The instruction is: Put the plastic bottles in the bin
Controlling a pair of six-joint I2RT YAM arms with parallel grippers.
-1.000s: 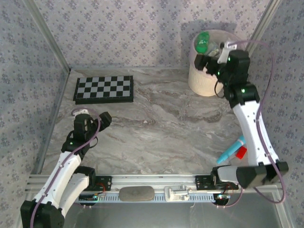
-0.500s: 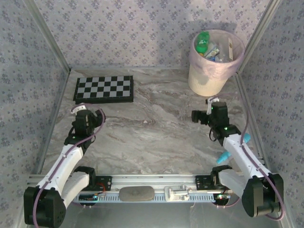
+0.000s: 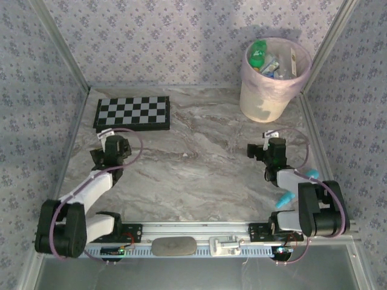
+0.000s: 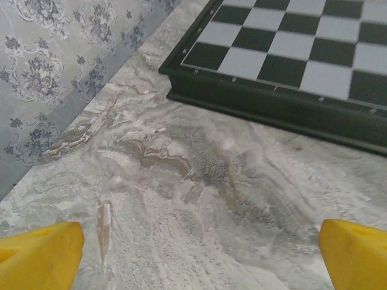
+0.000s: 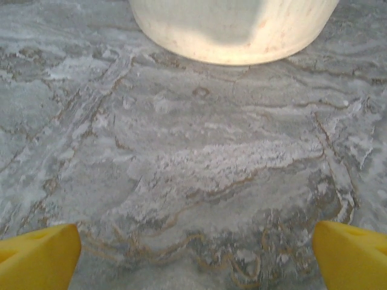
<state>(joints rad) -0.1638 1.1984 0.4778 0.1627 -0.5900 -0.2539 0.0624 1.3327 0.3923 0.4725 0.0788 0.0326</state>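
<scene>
The bin [image 3: 270,103], a cream-white wastebasket with a pink liner, stands at the far right corner. Inside it lie the plastic bottles: a green one [image 3: 259,53] at the left of the rim and clear ones [image 3: 279,66] beside it. My right gripper [image 3: 265,149] sits low over the marble, short of the bin, open and empty. In the right wrist view the gripper [image 5: 196,257] has its yellow fingertips [image 5: 37,257] far apart, with the bin's base [image 5: 233,30] ahead. My left gripper [image 3: 113,147] is also open and empty, and bare marble lies between its spread fingertips [image 4: 40,254].
A black-and-white chessboard [image 3: 133,113] lies at the far left, and its edge [image 4: 272,99] is just ahead of the left gripper. A teal marker-like object [image 3: 285,198] lies by the right arm, partly hidden. Patterned walls close in the table on three sides.
My right arm has drawn back from over the bin and folded down low near its base. The left arm has also folded back a little and turned toward the chessboard.
</scene>
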